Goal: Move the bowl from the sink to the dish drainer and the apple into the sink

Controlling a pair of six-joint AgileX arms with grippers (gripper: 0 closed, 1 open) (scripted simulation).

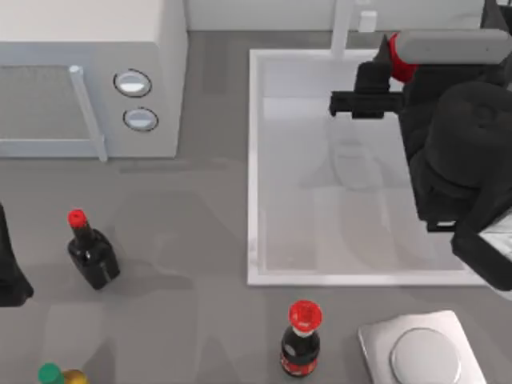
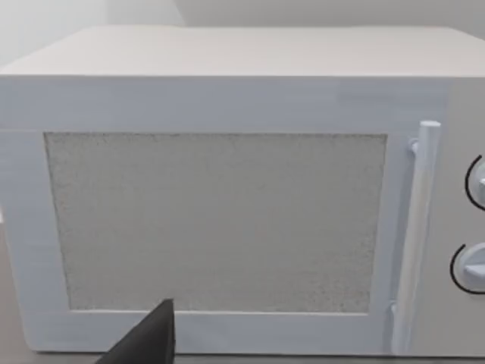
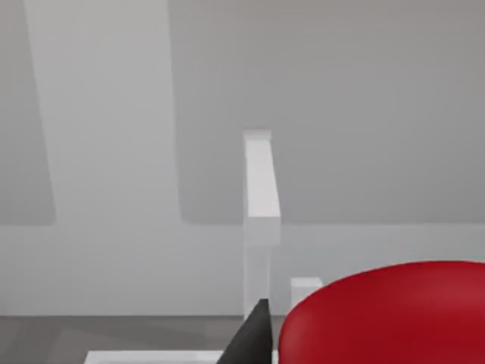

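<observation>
The apple [image 1: 400, 64] is glossy red and sits at the tip of my right gripper [image 1: 384, 74], above the back right part of the sink [image 1: 254, 160], close to the white faucet post [image 1: 342, 28]. The gripper is shut on it. In the right wrist view the apple [image 3: 386, 315] looms large beside one black fingertip [image 3: 254, 341], with the faucet post [image 3: 258, 197] behind. A grey arm link partly covers the apple from above. The white basin floor that shows is bare. The bowl and the dish drainer are out of view. My left arm [image 1: 8, 276] is parked at the table's left edge.
A white microwave-like box [image 1: 88, 72] stands at the back left, facing the left wrist camera [image 2: 227, 227]. A dark bottle with a red cap [image 1: 92, 256] and a cola bottle [image 1: 301, 340] stand in front. A silver square plate with a round disc [image 1: 420, 352] lies front right.
</observation>
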